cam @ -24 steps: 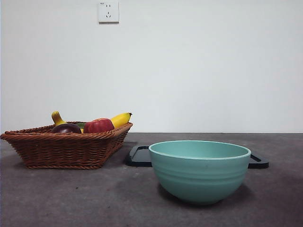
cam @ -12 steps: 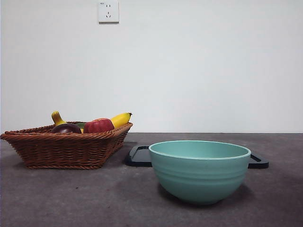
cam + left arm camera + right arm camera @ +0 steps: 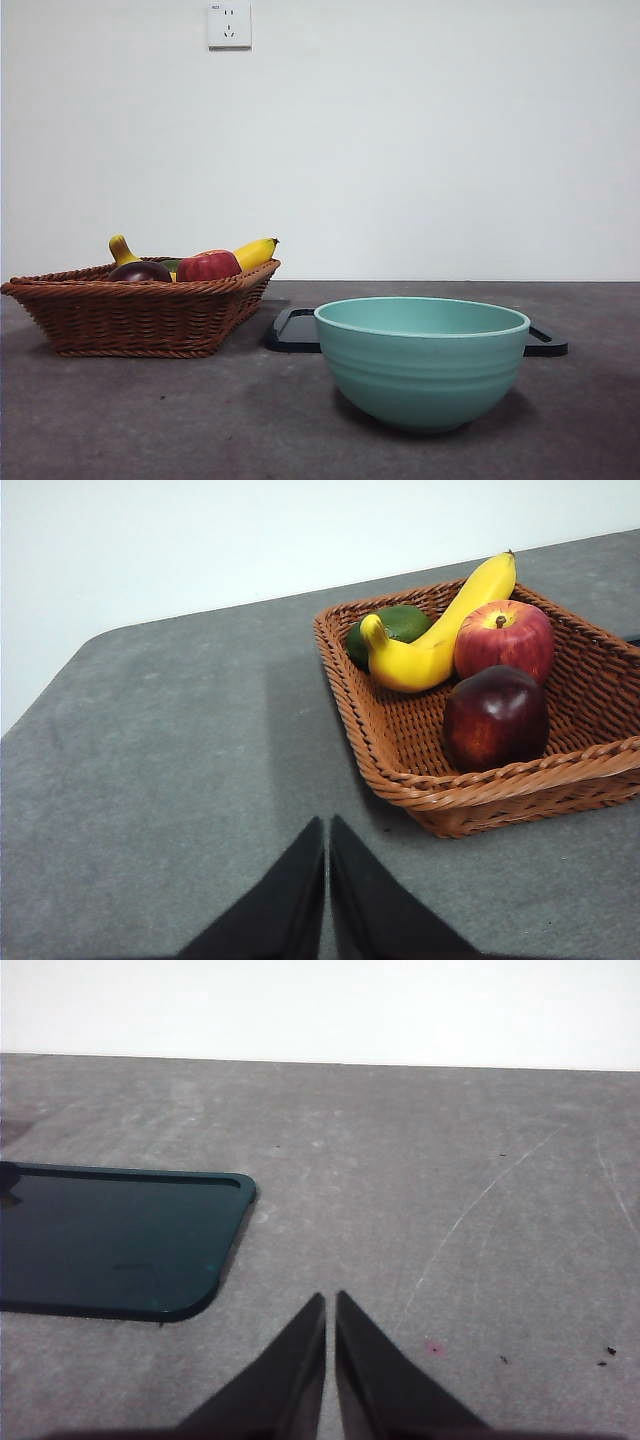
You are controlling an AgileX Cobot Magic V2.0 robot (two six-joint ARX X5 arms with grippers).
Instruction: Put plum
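The dark purple-maroon plum (image 3: 497, 718) lies in a brown wicker basket (image 3: 400, 735), near its front rim; in the front view the plum (image 3: 139, 271) shows just above the basket (image 3: 140, 315) at the left. My left gripper (image 3: 327, 832) is shut and empty above the bare table, well short of the basket. My right gripper (image 3: 330, 1305) is shut and empty above the table, beside a dark tray (image 3: 110, 1255). Neither arm shows in the front view.
A red apple (image 3: 504, 640), a yellow banana (image 3: 440, 630) and a green fruit (image 3: 398, 625) share the basket. A teal bowl (image 3: 421, 362) stands in front at the middle-right, with the dark tray (image 3: 292, 333) behind it. A wall socket (image 3: 229, 25) is on the wall.
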